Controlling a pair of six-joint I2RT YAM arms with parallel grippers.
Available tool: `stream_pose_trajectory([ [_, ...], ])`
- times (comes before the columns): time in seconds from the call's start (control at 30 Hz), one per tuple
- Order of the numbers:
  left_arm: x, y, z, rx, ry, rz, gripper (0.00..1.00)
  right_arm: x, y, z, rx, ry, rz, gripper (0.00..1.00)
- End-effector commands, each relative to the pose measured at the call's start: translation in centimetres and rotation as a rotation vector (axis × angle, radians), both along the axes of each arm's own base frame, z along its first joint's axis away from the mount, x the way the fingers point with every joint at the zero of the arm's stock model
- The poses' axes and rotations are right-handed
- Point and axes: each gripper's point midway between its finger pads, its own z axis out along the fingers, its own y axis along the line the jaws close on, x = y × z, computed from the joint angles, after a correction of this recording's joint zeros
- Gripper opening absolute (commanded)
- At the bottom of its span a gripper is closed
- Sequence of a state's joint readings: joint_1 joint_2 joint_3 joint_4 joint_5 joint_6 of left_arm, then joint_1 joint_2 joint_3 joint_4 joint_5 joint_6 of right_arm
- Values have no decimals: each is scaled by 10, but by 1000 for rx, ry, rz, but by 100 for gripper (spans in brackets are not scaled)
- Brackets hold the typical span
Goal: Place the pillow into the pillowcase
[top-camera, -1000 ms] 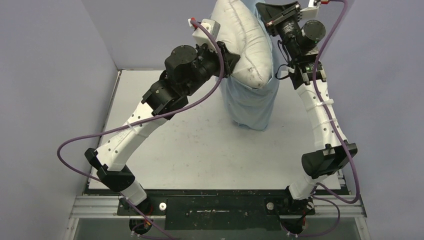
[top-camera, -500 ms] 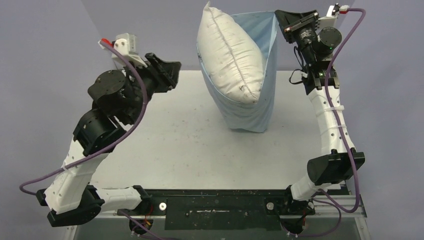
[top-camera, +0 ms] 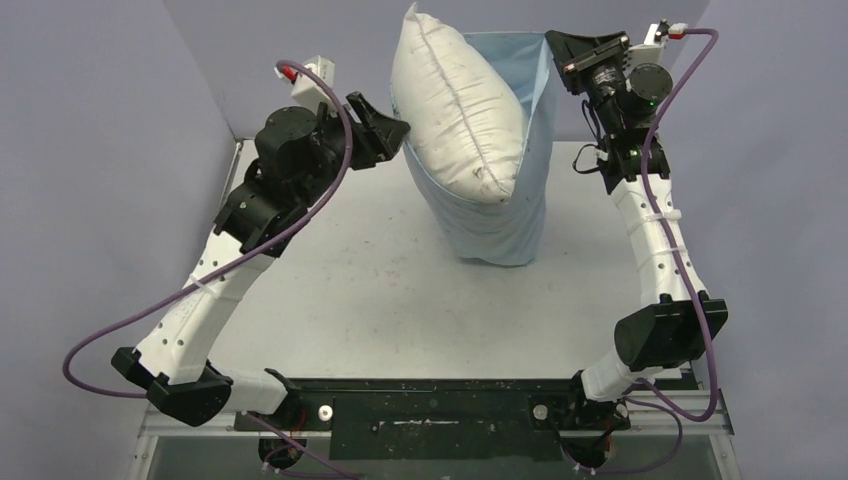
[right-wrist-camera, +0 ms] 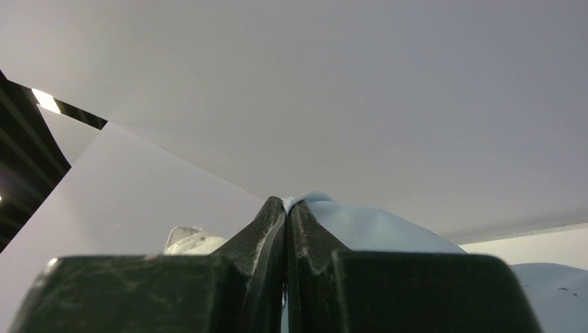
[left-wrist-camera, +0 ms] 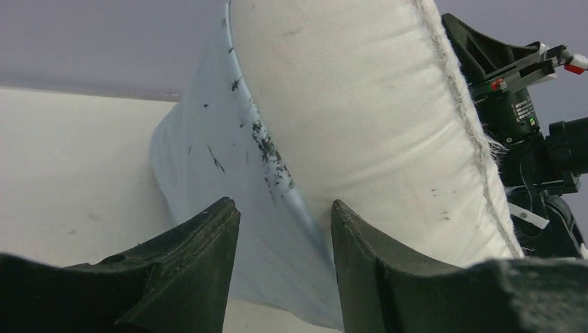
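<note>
The off-white pillow (top-camera: 460, 110) stands on end with its lower half inside the light-blue pillowcase (top-camera: 500, 225), which rests on the table. My right gripper (top-camera: 553, 42) is raised at the back right and is shut on the pillowcase's upper right corner (right-wrist-camera: 305, 201), holding the mouth up. In the right wrist view its jaws (right-wrist-camera: 286, 202) pinch blue cloth. My left gripper (top-camera: 400, 135) is open just left of the pillowcase's rim. In the left wrist view the rim (left-wrist-camera: 277, 187) and pillow (left-wrist-camera: 360, 118) lie beyond the gripper (left-wrist-camera: 283, 205), and I see no contact.
The grey table (top-camera: 380, 290) runs to grey walls on the left, back and right. The left arm's purple cable (top-camera: 130, 320) loops out over the table's left edge. The right arm (top-camera: 650, 230) rises along the right side.
The left gripper let go at the pillow's left side, swung out left, then came back toward the pillowcase rim, opening as it went. Pillow and pillowcase now sit lower.
</note>
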State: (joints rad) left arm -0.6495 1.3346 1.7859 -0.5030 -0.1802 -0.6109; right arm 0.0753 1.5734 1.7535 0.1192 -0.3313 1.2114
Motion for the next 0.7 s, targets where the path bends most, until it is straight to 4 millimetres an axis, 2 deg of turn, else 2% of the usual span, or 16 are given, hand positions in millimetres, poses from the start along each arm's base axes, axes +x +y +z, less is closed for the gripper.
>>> stream_pose_trajectory([
  [0.0, 1, -15, 32, -243, -51, -154, 49, -29, -12, 43, 30, -119, -43, 0],
  [0.07, -9, -16, 40, -322, -95, -217, 49, -28, -12, 42, 31, -117, -43, 0],
  [0.13, -3, -14, 24, -312, -36, -184, 47, -25, -13, 40, 37, -110, -38, 0],
  [0.23, 15, 0, -5, -246, 45, -90, 44, -25, -13, 44, 39, -114, -37, 0],
  [0.33, 28, 9, -13, -268, 50, -86, 42, -26, -13, 47, 29, -132, -44, 0],
  [0.4, 36, 7, -12, -295, 44, -107, 41, -24, -8, 47, 3, -142, -31, 0],
  [0.5, 48, -8, -7, -313, 37, -172, 41, -20, 9, 40, -49, -139, 34, 0],
  [0.57, 49, -18, 5, -337, 11, -231, 38, -21, 23, 31, -83, -137, 62, 0],
  [0.63, 45, -20, 20, -360, -30, -256, 29, -25, 35, 31, -130, -165, 81, 0],
  [0.67, 43, -18, 28, -371, -54, -257, 21, -30, 45, 36, -160, -194, 102, 0],
])
